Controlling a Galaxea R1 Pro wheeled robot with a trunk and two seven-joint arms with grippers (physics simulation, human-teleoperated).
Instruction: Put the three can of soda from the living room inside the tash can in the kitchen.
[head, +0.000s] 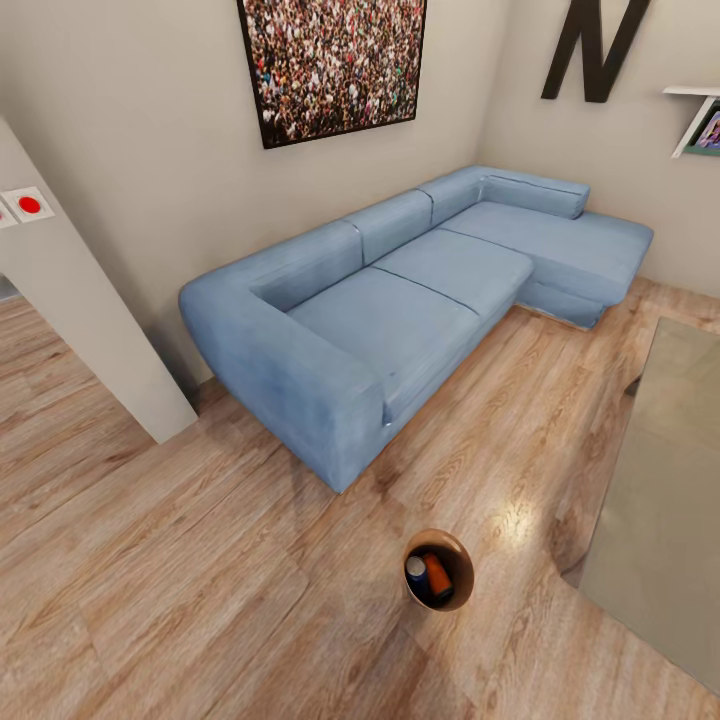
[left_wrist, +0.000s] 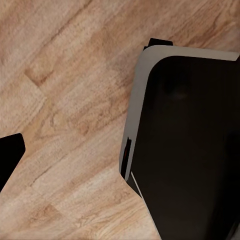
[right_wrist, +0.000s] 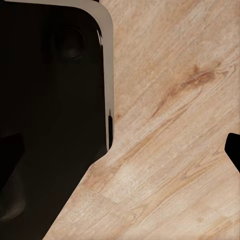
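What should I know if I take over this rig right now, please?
Grippers: a dark fingertip edge shows in each wrist view over bare wood floor; whether they are open or shut cannot be told. Neither view shows anything held.
Things: the trash can stands on the living room floor, in front of the blue sofa and beside the glass coffee table. An orange can and a dark blue can lie inside it.
Done: two cans binned.
Left: the third can isn't confirmed; check it, and the bin isn't in the kitchen.

Big blue L-shaped sofa (head: 420, 290) sits against a beige wall (head: 140, 130), crowd photo (head: 335, 62) hanging above it. Pale wood floor (head: 180, 580) all around, glass coffee table (head: 665, 500) at the right, black letter N (head: 592, 45) on the far wall.
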